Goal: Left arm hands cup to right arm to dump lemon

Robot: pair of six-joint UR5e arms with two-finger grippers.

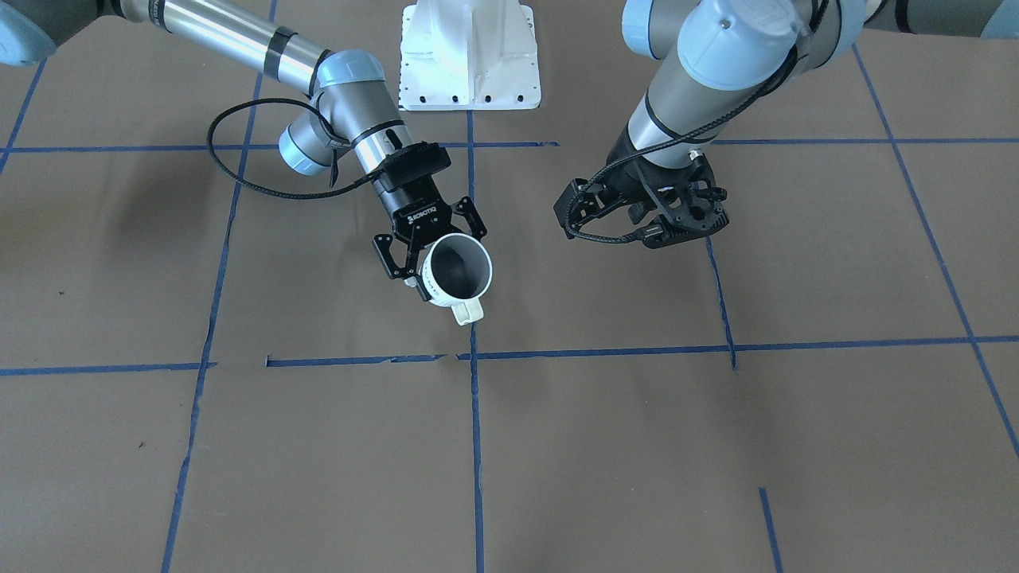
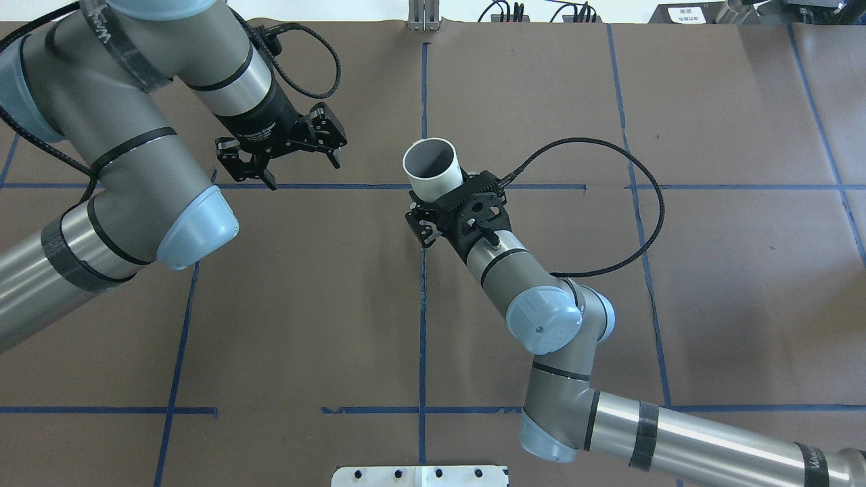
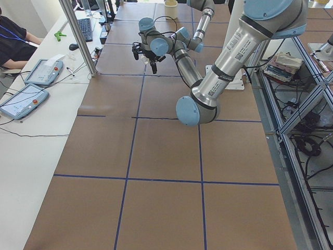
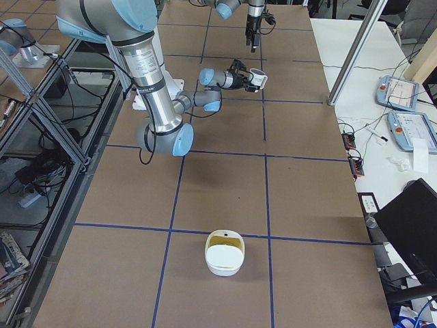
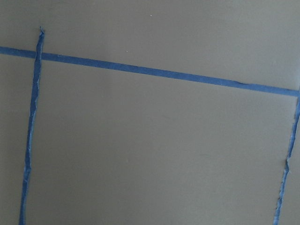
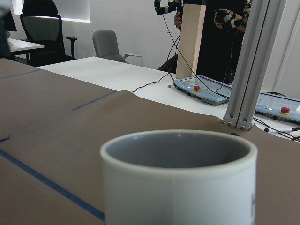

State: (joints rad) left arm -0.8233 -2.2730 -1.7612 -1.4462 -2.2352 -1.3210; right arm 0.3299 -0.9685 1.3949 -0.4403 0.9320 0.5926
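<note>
Right end effector (image 1: 434, 248) pinches the cup (image 1: 458, 269); left end effector (image 2: 298, 169) hangs spread, empty. Bring the cup to the left end effector, mouth up, keeping the pinch firm.

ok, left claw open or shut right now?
Open. In the overhead view the left claw is spread wide with nothing in it; the cup sits gripped in the right claw.

Even light, soft shadows, cup (image 1: 455, 272) interior dark
</note>
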